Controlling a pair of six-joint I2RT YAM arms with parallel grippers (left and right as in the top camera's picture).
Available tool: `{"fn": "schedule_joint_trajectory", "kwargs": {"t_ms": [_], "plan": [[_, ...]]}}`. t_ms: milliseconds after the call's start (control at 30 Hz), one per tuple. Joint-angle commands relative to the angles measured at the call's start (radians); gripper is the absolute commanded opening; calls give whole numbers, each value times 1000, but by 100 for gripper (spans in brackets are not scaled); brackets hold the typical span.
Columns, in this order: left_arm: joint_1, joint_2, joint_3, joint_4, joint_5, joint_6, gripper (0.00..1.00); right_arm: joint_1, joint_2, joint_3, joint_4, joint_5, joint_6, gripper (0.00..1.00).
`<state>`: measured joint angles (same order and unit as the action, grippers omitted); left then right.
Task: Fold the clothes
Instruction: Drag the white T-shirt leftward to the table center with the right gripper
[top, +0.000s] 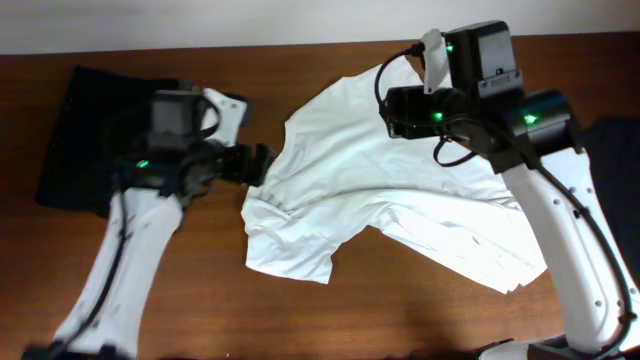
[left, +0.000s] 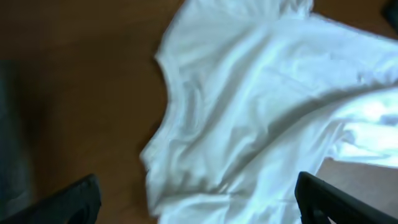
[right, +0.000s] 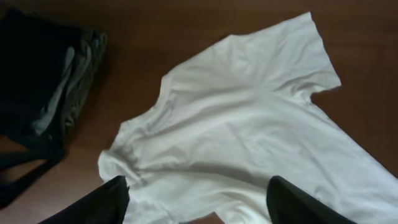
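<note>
You have the white T-shirt (top: 400, 200) lying crumpled mid-table, dark garments (top: 90, 130) piled at the left end, and the left gripper (left: 199, 186) and right gripper (right: 199, 193) both spread apart, empty, above the shirt.

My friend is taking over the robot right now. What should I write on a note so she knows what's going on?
Left gripper: open, holding nothing, at the left edge of the white T-shirt.
Right gripper: open, holding nothing, over the shirt's upper part.
White T-shirt: lies rumpled and unfolded in the middle of the table.
Dark garments: piled at the table's left end, apart from the shirt.
Done: the dark pile looks folded and stacked.
Left: smooth the T-shirt flat, then fold it.
</note>
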<state>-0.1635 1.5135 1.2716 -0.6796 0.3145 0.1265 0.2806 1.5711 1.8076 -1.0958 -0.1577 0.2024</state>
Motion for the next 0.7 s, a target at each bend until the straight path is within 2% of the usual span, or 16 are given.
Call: {"fn": "schedule_joint_trajectory", "kwargs": {"t_ms": [0,133,167,200,233,267,333,400,500,533,667], "plan": [[-52,186,14,135,9,-6,98,-7,-15,16,-65,9,-4,76],[-60,378,14,320,-8,-5,99,-7,-14,16,-106,13,-4,76],[-60,427,14,356,-7,-5,90,-7,-15,16,-111,13,-4,76],[-60,476,14,385,-5,-5,52,-7,-14,16,-120,13,-4,76],[-60,507,14,396,-5,-5,24,-7,-14,15,-127,13,-4,77],[-60,522,14,399,-5,-5,18,-7,-14,15,-134,13,-4,77],[-60,552,14,404,-20,-5,23,-7,-14,15,-143,13,-4,77],[-61,579,14,402,-32,-5,22,-7,-14,15,-143,13,-4,77],[-61,615,14,394,-41,-5,6,-7,-14,15,-144,13,-4,77],[-59,615,14,387,-90,-5,0,-7,-14,15,-146,13,-4,76],[-14,615,14,307,-462,-124,0,-7,-11,15,-148,26,-4,78]]}}
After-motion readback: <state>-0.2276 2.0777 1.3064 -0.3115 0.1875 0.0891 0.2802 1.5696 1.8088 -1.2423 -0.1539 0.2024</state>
